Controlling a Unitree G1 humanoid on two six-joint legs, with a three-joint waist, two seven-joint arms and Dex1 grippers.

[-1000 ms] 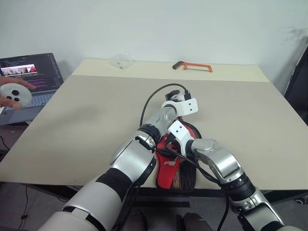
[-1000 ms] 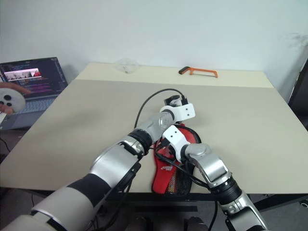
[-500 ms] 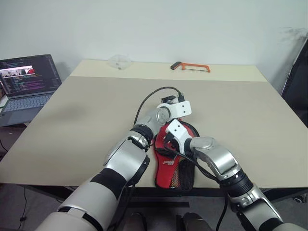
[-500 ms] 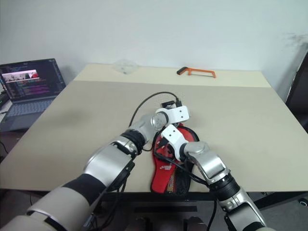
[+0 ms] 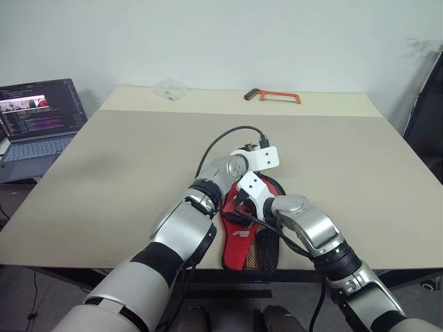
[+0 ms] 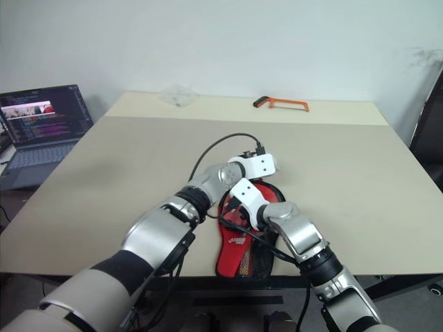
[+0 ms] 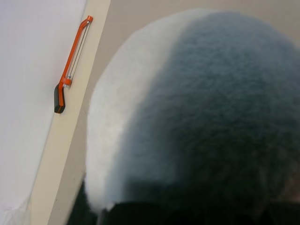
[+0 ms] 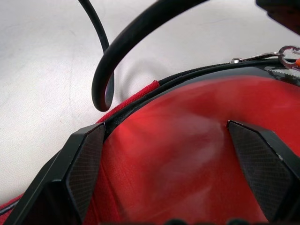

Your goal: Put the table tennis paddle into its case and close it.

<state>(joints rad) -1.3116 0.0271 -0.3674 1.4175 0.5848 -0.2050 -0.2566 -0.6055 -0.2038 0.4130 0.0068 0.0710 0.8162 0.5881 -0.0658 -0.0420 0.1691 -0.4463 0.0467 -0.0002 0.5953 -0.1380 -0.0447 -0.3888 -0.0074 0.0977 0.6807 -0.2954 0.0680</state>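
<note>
The case (image 5: 243,238) lies red side up at the table's near edge, its black mesh pocket (image 5: 265,253) toward me. My right gripper (image 8: 173,154) hovers just over the red fabric, open, with its fingers (image 8: 84,164) wide apart and nothing between them. A zip pull (image 8: 286,50) shows at the case's black rim. My left gripper (image 5: 257,158) is just beyond the case's far end, pressed close against a white fluffy lump (image 7: 140,93). The table tennis paddle is hidden.
An orange hacksaw (image 5: 272,95) and a clear plastic piece (image 5: 169,88) lie at the table's far edge. An open laptop (image 5: 38,117) sits off the table to the left. A black cable (image 5: 214,145) loops over the table beside my left arm.
A person's hand holding a white disc by the laptop has left the view. My left wrist has turned slightly. The right arm stays put over the case.
</note>
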